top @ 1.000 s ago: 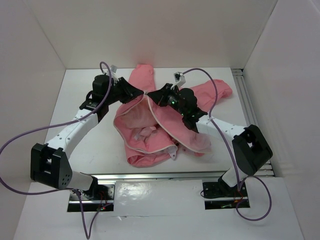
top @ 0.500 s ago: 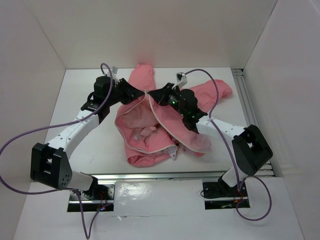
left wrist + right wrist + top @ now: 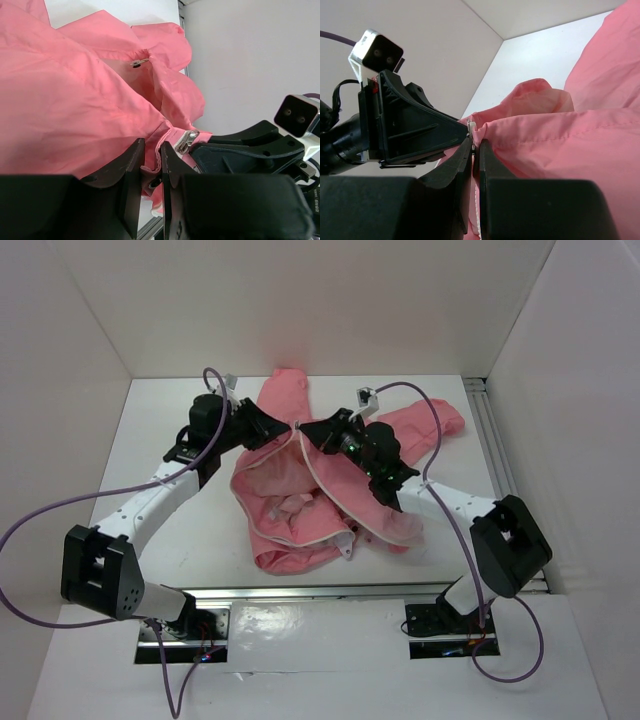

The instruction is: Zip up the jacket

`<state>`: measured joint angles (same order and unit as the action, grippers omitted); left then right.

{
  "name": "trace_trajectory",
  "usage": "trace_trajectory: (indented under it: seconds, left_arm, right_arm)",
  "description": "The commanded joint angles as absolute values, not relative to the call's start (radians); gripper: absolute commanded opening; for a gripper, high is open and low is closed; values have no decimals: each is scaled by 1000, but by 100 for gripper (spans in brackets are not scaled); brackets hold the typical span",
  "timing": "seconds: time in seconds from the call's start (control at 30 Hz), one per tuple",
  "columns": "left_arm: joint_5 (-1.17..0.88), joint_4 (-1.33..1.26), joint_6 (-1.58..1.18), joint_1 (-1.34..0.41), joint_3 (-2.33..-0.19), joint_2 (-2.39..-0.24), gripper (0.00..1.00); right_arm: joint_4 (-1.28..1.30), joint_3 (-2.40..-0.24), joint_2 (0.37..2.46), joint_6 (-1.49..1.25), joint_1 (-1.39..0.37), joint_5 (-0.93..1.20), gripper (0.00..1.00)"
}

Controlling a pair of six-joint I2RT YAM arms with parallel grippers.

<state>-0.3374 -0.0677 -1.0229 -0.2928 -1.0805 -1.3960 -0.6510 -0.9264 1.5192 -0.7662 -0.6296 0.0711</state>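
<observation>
You see the jacket point(image 3: 300, 510) in soft matt cloth, its zipper pull point(image 3: 186, 141) shiny metal, the left gripper point(image 3: 152, 150) and right gripper point(image 3: 474, 146) matt black plastic, the worktop point(image 3: 200, 540) smooth.

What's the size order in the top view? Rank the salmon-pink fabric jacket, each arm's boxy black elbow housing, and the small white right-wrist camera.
1. The salmon-pink fabric jacket, clearly largest.
2. The left arm's boxy black elbow housing and the right arm's elbow housing: alike, so tied; both are raised toward the camera.
3. The small white right-wrist camera, smallest.
</observation>
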Motion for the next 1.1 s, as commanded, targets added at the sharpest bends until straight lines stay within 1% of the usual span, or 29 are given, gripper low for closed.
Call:
trace_trajectory:
  seconds: [0.0,0.17,0.33,0.47,0.5,0.57,0.6,0.63,0.73,0.8,0.87,0.93,1.07]
  left_arm:
    - [-353,-95,-1002,-298,-1074,-1394,0]
    - [-353,-95,-982,-298,-1083,-1414,0]
    - [-400,-74,-954,-307,-1108,-1424,0]
    - [-446,-31,-921,-307,-1173,-1433,0]
    - [-446,-12,-910,-307,-1192,-1433,5]
    - [-456,44,-872,-307,-1251,-1433,24]
    - [-456,60,-859,-307,-1270,-1433,42]
    - [-456,77,-845,-307,-1307,-1433,50]
    - [-419,139,-792,-307,-1360,-1433,61]
    - [-419,169,-756,-307,-1432,-1442,61]
    - [-454,213,-727,-307,-1492,-1463,61]
    - [-466,302,-669,-319,-1657,-1534,61]
    - [-479,402,-690,-337,-1823,-1640,55]
  right_arm:
    - [-762,-930,1451,-773,-621,58,0]
    - [-750,-948,1440,-752,-621,26,0]
    - [-741,-968,1440,-703,-612,-8,0]
    - [-732,-1021,1450,-675,-603,-18,0]
    - [-732,-1022,1450,-664,-592,-18,0]
    - [-720,-1049,1450,-650,-580,-18,0]
    - [-707,-1049,1439,-632,-568,-3,0]
    - [-707,-1063,1430,-614,-555,17,0]
    - [-670,-1089,1418,-595,-532,89,0]
    - [-661,-1089,1407,-571,-505,145,0]
    - [-652,-1077,1384,-571,-505,158,0]
    - [-652,-1063,1359,-571,-494,170,0]
    - [-652,-1028,1322,-561,-494,179,0]
